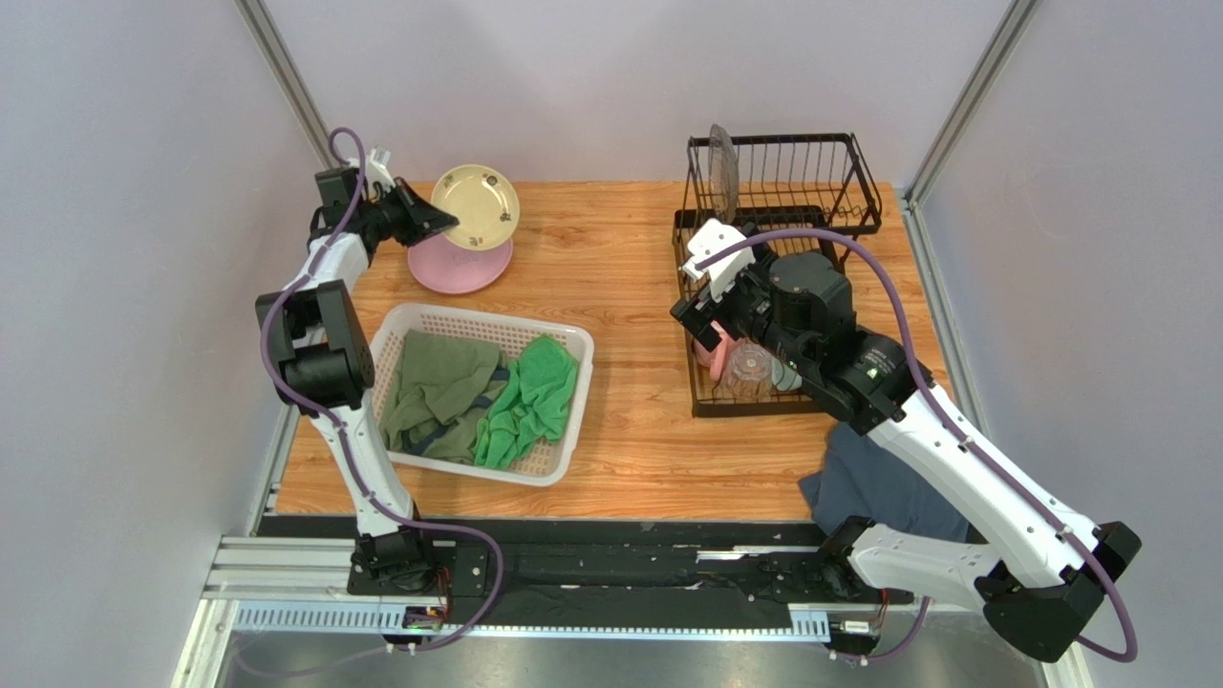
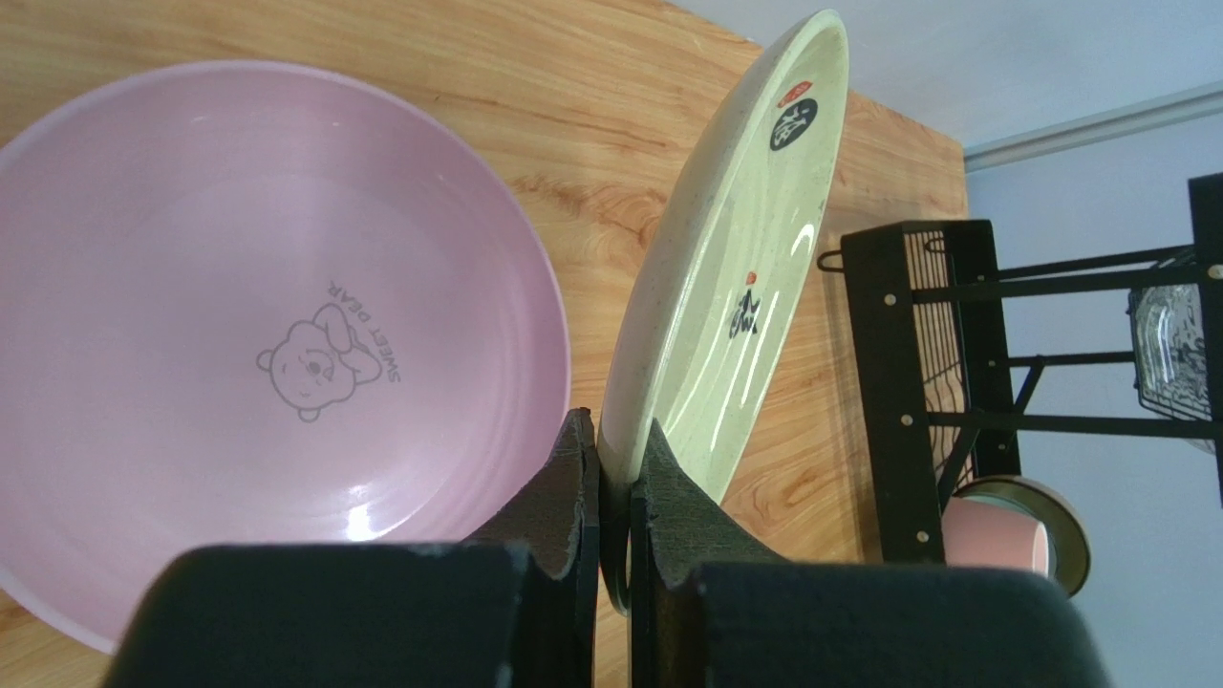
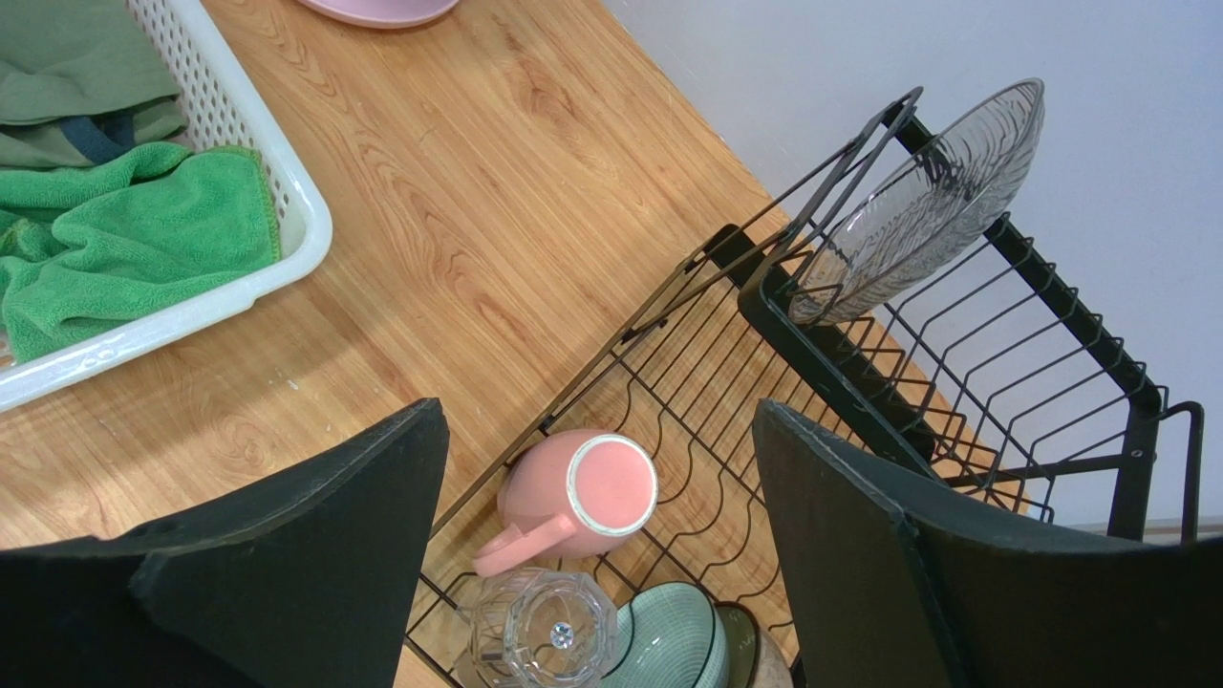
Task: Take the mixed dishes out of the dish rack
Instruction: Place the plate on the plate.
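Observation:
My left gripper (image 2: pixel 615 459) is shut on the rim of the cream plate (image 2: pixel 732 273), which it holds tilted on edge just above the pink plate (image 2: pixel 244 344) lying on the table at the back left. From above, the cream plate (image 1: pixel 477 205) overlaps the pink plate (image 1: pixel 460 267). My right gripper (image 3: pixel 596 416) hangs open over the lower tray of the black dish rack (image 3: pixel 1005 387). Below it lie an upturned pink mug (image 3: pixel 574 495), a clear glass cup (image 3: pixel 546 631), a teal bowl (image 3: pixel 668 638) and a brown-olive bowl (image 3: pixel 747 648). A grey plate (image 3: pixel 919 201) stands in the upper shelf.
A white mesh basket (image 1: pixel 567 430) with green cloths (image 1: pixel 524 402) sits left of centre, between the two arms. A dark blue cloth (image 1: pixel 876 488) lies at the near right edge. The rack (image 1: pixel 783 179) stands against the back wall.

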You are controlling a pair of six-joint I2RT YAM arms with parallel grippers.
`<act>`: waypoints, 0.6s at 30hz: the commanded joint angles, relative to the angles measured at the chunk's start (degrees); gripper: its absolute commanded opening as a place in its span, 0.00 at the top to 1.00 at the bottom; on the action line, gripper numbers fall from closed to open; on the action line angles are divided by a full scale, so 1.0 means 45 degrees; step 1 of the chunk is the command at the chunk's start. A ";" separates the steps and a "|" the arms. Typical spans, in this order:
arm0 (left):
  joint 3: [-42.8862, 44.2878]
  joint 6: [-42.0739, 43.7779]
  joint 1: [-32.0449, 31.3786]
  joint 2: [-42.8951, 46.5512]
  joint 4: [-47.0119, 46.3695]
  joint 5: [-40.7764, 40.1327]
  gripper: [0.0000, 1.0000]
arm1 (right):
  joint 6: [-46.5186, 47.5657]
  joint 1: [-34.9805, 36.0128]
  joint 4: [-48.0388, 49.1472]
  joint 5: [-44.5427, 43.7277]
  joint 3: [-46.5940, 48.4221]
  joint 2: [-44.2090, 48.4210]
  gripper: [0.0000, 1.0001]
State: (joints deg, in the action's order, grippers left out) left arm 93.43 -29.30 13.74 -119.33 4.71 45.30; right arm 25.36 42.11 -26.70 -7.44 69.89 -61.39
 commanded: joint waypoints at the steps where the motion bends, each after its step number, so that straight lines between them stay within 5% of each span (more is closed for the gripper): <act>1: 0.0800 -0.0598 0.0189 -0.0415 -0.0812 0.0422 1.00 | 0.0008 -0.0177 0.0620 -0.0124 -0.0120 0.0106 0.16; 18: 0.1582 -0.0092 0.0775 -0.2115 0.0281 -0.0418 1.00 | -0.0031 -0.0392 0.0698 0.0033 -0.0374 -0.0011 0.16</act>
State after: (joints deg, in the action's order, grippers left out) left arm 97.36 -31.11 16.16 -128.31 5.19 44.03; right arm 25.36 40.66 -25.87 -7.42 68.45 -61.54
